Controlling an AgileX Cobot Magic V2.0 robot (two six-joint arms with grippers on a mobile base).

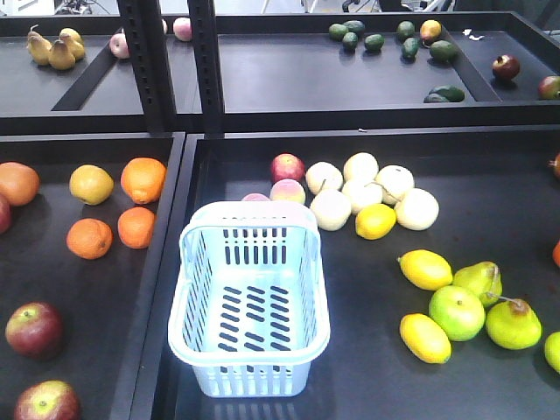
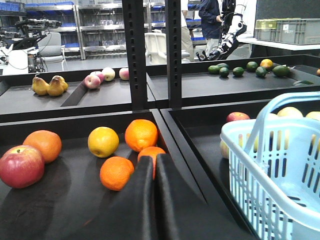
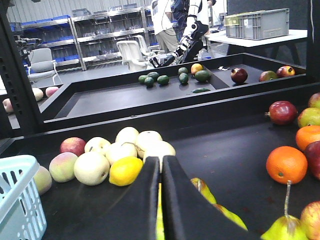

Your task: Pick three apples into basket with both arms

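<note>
The pale blue basket (image 1: 249, 297) stands empty at the front of the middle tray, also at the right of the left wrist view (image 2: 270, 165). Two dark red apples (image 1: 33, 328) (image 1: 45, 402) lie at the front of the left tray; one apple (image 2: 21, 166) shows at the left wrist view's left edge. Another dark red apple (image 3: 282, 112) lies far right in the right wrist view. My left gripper (image 2: 154, 161) is shut and holds nothing, short of the oranges (image 2: 116, 172). My right gripper (image 3: 161, 161) is shut and holds nothing, short of the lemons. Neither arm shows in the front view.
Oranges (image 1: 143, 179) and a yellow fruit (image 1: 91, 185) share the left tray. Pale pears (image 1: 363, 188), lemons (image 1: 425, 269) and green fruit (image 1: 456, 312) lie right of the basket. A black upright post (image 1: 149, 61) and a raised tray divider (image 1: 166, 262) stand between the trays.
</note>
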